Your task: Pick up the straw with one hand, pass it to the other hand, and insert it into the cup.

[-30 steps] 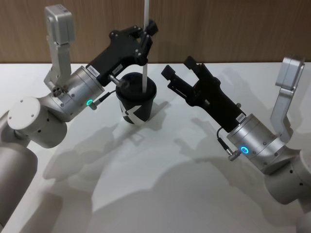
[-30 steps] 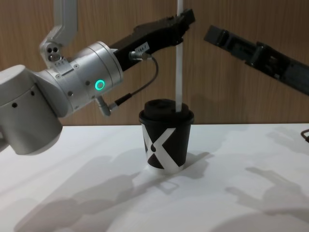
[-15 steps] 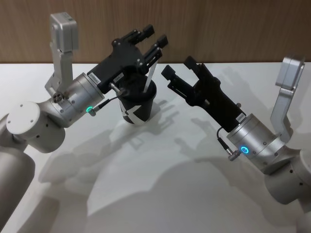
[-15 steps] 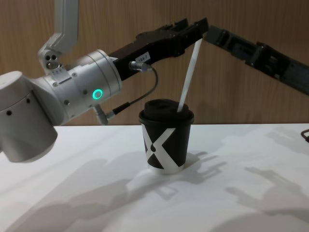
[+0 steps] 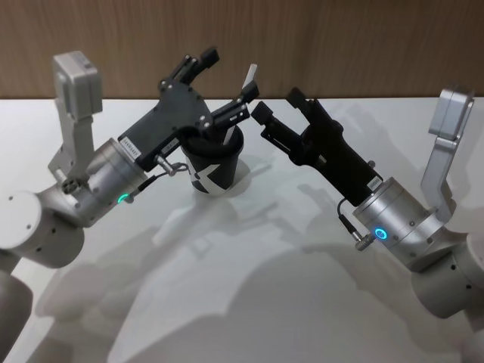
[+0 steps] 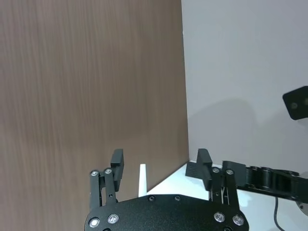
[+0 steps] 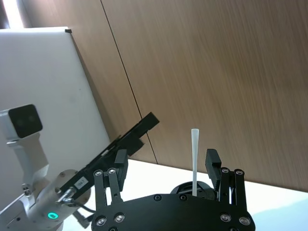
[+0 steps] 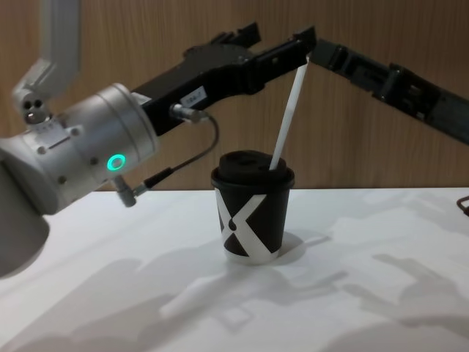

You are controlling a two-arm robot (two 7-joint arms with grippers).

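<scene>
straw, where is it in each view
Head: straw leans out of the cup, upper centre.
Chest: white diagonal rising from the lid, centre.
Left wrist: white tip, low centre.
Right wrist: upright, lower centre.
Shared landmark: the cup.

Lighting: bright, even, from overhead; frames sharp, no motion blur.
Detail: soft, overlapping grey shadows of the arms fall on the white table [image 5: 249,302] toward 6 o'clock; mild sheen on the wood wall [image 8: 381,147]; no glare or edge distortion.
</scene>
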